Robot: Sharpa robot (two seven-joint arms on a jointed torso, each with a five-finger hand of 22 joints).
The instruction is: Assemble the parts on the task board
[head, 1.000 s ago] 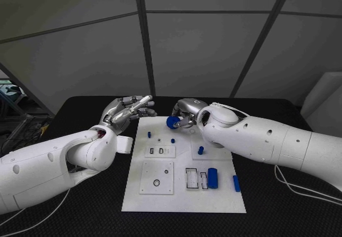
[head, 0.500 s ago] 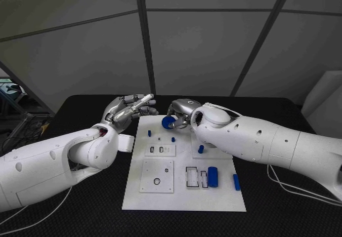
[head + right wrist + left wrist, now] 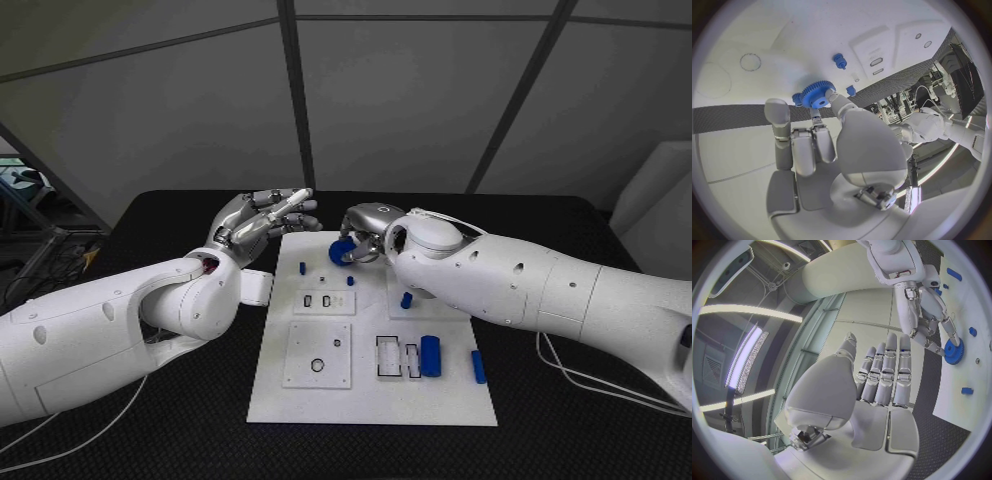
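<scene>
The left hand (image 3: pixel 263 222) hovers with fingers straight and apart, holding nothing, beside the far left edge of the white board (image 3: pixel 368 395). The right hand (image 3: pixel 366 233) pinches a blue gear (image 3: pixel 343 251) at its fingertips, just above the board's far end. Lowering it level onto its peg would seat it best.

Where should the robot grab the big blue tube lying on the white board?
Probably around its middle, coming straight down from above. The blue tube lies flat on the white board, so its long round sides face up. Fingers could close across its short width, though a frame sits close beside it.
</scene>
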